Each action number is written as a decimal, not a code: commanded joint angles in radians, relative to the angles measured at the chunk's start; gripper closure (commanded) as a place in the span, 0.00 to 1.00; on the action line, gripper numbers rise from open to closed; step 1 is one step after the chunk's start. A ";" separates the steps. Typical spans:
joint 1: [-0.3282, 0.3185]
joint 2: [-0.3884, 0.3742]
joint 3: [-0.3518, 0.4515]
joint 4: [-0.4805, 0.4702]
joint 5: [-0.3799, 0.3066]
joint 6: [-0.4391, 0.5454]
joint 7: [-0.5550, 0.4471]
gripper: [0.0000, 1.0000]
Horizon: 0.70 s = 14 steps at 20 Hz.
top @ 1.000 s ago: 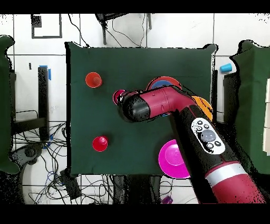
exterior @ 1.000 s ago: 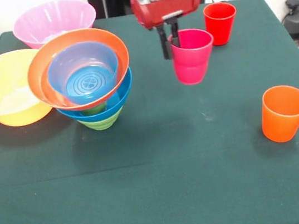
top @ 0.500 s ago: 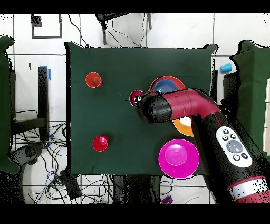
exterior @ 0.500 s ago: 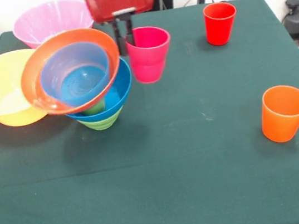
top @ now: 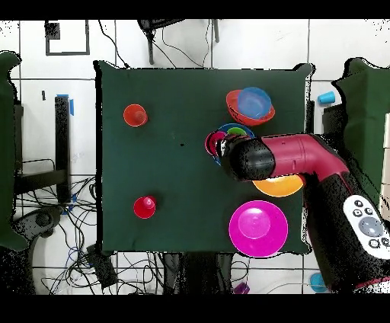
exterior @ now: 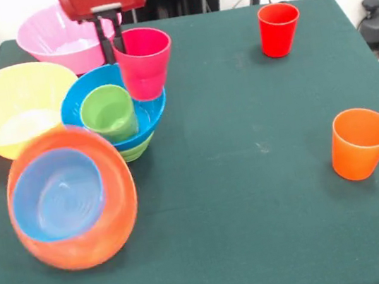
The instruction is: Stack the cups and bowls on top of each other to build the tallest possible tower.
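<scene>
My gripper (exterior: 113, 48) pinches the rim of the pink cup (exterior: 143, 63) at the upper left, over the blue bowl (exterior: 78, 105). A green cup (exterior: 108, 113) sits in that bowl. The orange-red bowl (exterior: 119, 220) lies tipped at the lower left with the small blue bowl (exterior: 56, 194) inside

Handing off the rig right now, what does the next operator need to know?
Pincer: shut on the pink cup, held over the blue bowl.
Tower: blue bowl on the green bowl, green cup inside.
Orange bowl with the small blue bowl in it lies tipped on the table, off the tower.
Yellow bowl, pink bowl, red cup, orange cup are loose.
Left: nearly all stacking.
</scene>
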 commanded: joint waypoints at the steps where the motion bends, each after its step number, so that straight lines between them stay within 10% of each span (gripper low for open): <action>1: -0.026 -0.004 0.078 0.057 -0.022 0.136 -0.325 1.00; 14: -0.062 0.013 0.117 0.076 -0.064 0.067 -0.274 1.00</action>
